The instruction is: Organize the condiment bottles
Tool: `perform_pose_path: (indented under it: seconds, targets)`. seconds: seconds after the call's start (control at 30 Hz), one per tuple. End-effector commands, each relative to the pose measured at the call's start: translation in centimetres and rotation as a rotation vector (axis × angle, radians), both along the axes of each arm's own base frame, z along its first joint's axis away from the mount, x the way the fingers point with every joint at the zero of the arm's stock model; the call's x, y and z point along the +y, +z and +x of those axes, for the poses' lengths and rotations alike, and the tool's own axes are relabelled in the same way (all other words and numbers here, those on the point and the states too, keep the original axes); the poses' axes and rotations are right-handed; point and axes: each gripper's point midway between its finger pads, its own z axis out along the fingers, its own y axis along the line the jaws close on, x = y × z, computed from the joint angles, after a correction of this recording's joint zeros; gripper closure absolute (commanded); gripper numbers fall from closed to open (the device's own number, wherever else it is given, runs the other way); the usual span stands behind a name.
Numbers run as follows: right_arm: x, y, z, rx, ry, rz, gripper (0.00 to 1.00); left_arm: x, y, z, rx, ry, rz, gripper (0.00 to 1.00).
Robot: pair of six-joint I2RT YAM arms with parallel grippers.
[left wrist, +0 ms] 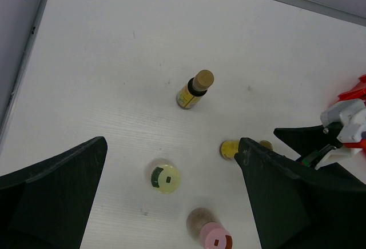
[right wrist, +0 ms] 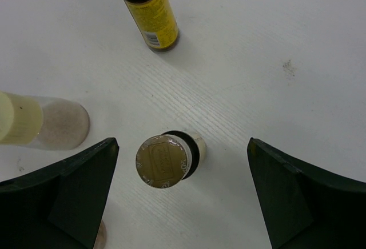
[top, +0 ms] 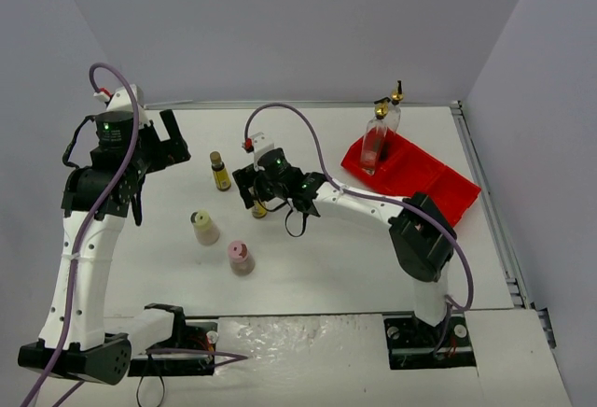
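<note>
Two bottles [top: 375, 144] stand in the tray [top: 438, 179] (far right); four stand left.

Setting: robotics laboratory test cell, not a domestic or commercial room.
Evidence:
- White bench [top: 317, 267], boxed on three sides by blank pale wall panels [top: 280, 24].
- Metal rail [top: 490, 202] along the bench's right edge.
- Two white-and-black robot arms bolted at the near edge: left arm [top: 84, 258], right arm [top: 373, 203].
- Purple cable [top: 308, 132] looped in the open over each arm.
- Green indicator lights [top: 107, 129] lit on the joints.

Contents: one red compartmented tray [top: 438, 178] and a few small condiment bottles [top: 220, 172].
</note>
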Motion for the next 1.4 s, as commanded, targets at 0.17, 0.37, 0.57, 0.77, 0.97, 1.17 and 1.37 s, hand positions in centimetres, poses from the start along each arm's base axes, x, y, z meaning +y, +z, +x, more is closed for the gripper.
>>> perform_pose_path:
  seconds: [0.17,0.37,0.57,0.77,0.97,1.17,1.37]
  targets:
    - [2.6,0.5,1.7,-0.068,0.007,0.017,0.17,0.3,2.2,0.5,-0.080,0.012,-0.003,0.03]
    - [3.4,1.0,1.5,-0.089,0.008,0.013,0.46,0.5,2.2,0.4,-0.077,0.017,0.007,0.03]
    - [3.0,1.8,1.1,-0.112,-0.013,-0.012,0.76,0.5,2.0,0.4,-0.074,0.017,0.006,0.03]
    - [1.4,4.2,1.1,-0.151,-0.075,-0.015,0.99,0.4,1.9,0.5,-0.074,0.015,0.001,0.03]
    - [-2.9,8.5,2.1,-0.214,-0.206,0.006,1.00,0.4,1.7,0.3,-0.070,0.017,0.003,0.03]
    - [-15.1,13.3,4.8,-0.222,-0.491,0.118,1.00,0.3,1.7,0.3,-0.073,0.012,-0.005,0.03]
    - [-29.1,13.8,6.9,-0.205,-0.812,0.136,1.00,0.0,1.3,0.5,-0.075,0.005,-0.023,0.03]
